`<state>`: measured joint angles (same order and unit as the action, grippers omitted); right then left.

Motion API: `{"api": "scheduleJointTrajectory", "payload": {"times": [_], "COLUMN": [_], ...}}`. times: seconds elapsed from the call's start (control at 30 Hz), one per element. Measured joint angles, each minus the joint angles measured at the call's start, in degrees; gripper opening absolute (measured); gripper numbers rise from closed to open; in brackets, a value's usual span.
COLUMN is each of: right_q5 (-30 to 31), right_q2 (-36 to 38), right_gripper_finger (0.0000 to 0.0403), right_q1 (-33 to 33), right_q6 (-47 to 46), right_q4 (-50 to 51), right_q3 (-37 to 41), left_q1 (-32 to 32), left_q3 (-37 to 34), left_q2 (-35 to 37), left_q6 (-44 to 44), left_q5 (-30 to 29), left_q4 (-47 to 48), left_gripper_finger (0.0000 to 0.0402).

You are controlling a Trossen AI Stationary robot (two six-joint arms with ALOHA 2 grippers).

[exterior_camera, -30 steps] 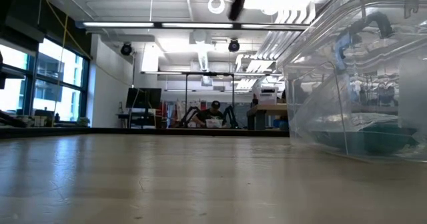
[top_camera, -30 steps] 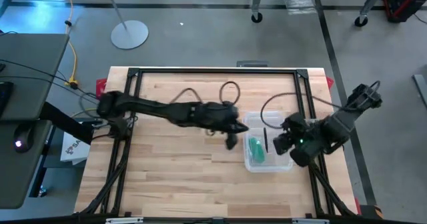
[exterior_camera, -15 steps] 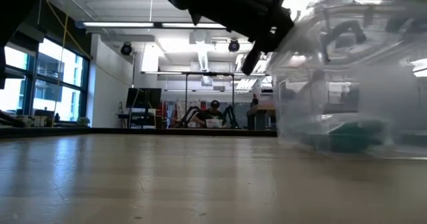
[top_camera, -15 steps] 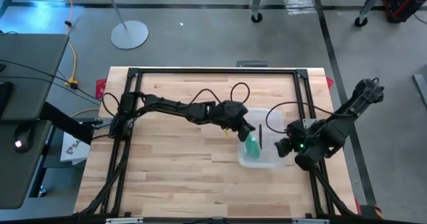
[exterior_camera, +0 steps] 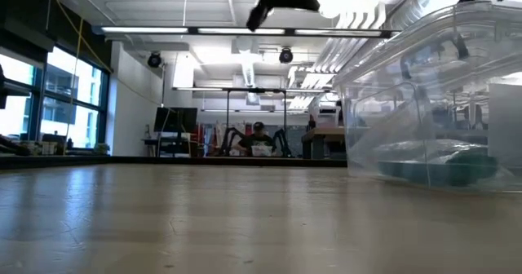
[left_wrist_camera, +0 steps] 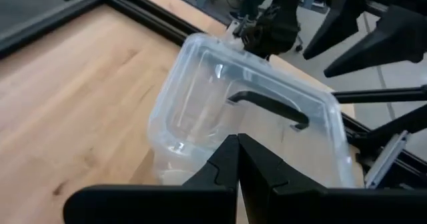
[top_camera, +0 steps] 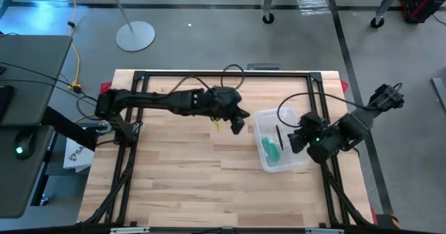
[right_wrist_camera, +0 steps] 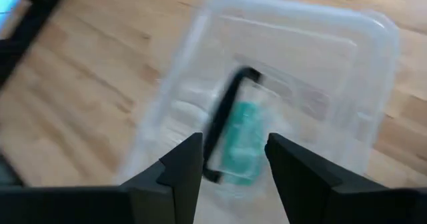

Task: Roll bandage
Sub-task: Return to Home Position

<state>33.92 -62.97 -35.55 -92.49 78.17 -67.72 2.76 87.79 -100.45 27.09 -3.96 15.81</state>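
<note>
Bandage (top_camera: pixel 269 149) green, bin (top_camera: pixel 258 120) clear (its handle (top_camera: pixel 279 138) black), table (top_camera: pixel 181 171) pale wood-grain.

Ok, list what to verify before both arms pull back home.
1. The bandage inside the clear bin: ok, a green roll shows through it.
2. The lid seated on the bin, black handle on top: ok. Latched: cannot tell.
3. The left jaws empty: ok, shut on nothing.
4. The left jaws clear of the bin: ok, raised, beside its left corner.
5. The right jaws empty: ok, open.
6. The right jaws clear of the lid: cannot tell, they hang over the bin's right edge.
</note>
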Motion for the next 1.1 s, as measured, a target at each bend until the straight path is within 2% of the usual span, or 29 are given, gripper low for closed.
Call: {"api": "scheduleJointTrajectory", "payload": {"times": [0.13, 0.23, 0.33, 0.43, 0.53, 0.8, 0.87, 1.0, 1.1], "right_q5": [-1.2, -8.3, -16.2, -17.5, -17.7, -18.2, -18.4, -21.8, -23.6], "right_q2": [0.1, -0.1, -0.5, -1.9, -3.0, -4.5, -4.0, -3.5, -6.1], "right_gripper_finger": [0.0164, 0.0164, 0.0159, 0.0148, 0.0137, 0.0126, 0.0126, 0.0125, 0.0119], "right_q1": [2.8, 6.5, 11.0, 14.7, 18.1, 20.9, 20.5, 20.1, 21.8], "right_q6": [11.5, 23.8, 29.8, 30.5, 27.0, 13.9, 14.8, 25.5, 26.9], "right_q4": [-6.7, -16.9, -23.4, -21.9, -18.6, -1.2, -3.2, -17.8, -18.0], "right_q3": [-4.3, -5.7, -4.5, -2.2, -0.8, -0.7, -1.1, -1.7, -0.3], "left_q1": [-0.5, -1.0, -1.3, -1.4, -1.5, -2.8, -3.3, -4.1, -4.5], "left_q3": [0.0, 0.0, 0.0, 0.0, 0.0, 0.0, 0.0, 0.0, 0.0], "left_q2": [3.5, 4.4, 4.6, 4.4, 4.2, 4.2, 4.2, 4.2, 4.2], "left_q6": [-0.2, -0.4, -0.4, -1.2, -1.3, -4.1, -4.3, -5.2, -6.8], "left_q5": [-0.4, -0.7, -1.1, -1.1, -1.1, -1.1, -1.1, -1.1, -1.1], "left_q4": [3.1, 4.4, 4.7, 5.0, 7.3, 13.9, 15.4, 16.7, 16.7], "left_gripper_finger": [0.0, 0.0, 0.0, 0.0, 0.0, 0.0, 0.0, 0.0, 0.0]}}
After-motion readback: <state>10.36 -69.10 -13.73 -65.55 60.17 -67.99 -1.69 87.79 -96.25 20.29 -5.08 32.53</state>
